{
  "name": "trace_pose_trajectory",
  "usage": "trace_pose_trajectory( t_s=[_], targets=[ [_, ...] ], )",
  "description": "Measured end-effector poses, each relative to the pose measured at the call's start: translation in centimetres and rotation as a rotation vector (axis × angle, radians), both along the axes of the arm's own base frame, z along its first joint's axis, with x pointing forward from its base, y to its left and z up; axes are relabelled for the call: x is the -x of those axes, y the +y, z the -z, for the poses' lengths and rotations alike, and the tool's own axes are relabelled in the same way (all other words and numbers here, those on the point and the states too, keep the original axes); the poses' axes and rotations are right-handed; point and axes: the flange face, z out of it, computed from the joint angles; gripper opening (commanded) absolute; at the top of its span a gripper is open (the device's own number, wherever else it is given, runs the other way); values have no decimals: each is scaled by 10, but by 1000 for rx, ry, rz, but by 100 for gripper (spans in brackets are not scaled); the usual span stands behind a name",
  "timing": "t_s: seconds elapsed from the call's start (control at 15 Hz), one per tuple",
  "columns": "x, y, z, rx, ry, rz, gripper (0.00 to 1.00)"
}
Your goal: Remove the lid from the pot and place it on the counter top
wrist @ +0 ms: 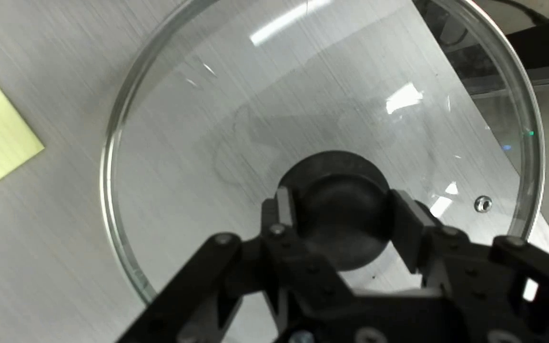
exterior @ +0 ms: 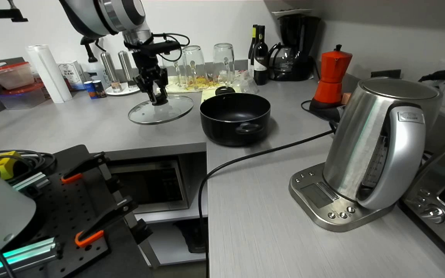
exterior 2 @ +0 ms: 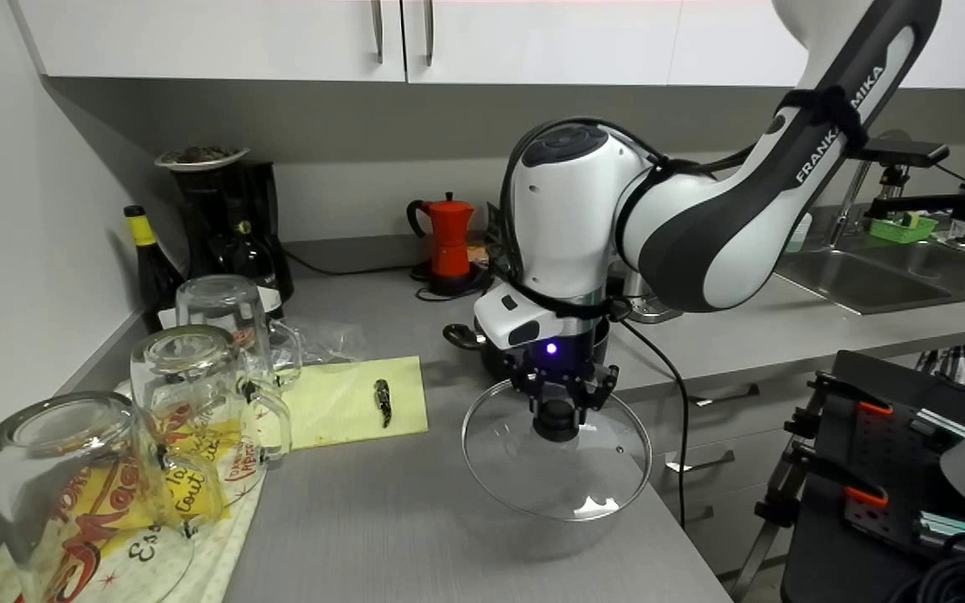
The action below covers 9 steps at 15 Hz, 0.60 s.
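Note:
The glass lid has a metal rim and a black knob. My gripper is shut on the knob, with one finger on each side in the wrist view. The lid hangs slightly tilted, apparently a little above the grey counter top, and part of it reaches over the counter's front edge in the wrist view. The black pot stands uncovered beside the lid. In an exterior view the gripper hides most of the pot, and its handle shows.
Glass mugs stand upside down near a yellow cloth. Salt and pepper mills stand behind the lid. A steel kettle, a black cable and a red moka pot are on the counter.

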Motion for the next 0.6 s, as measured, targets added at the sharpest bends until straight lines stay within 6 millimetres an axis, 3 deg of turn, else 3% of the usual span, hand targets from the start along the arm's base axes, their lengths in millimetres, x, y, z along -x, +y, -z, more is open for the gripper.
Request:
trace_pose_trajectory(
  t_s=[0.6],
  targets=[
    [-9, -7, 59, 14, 101, -83, 25]
  ],
)
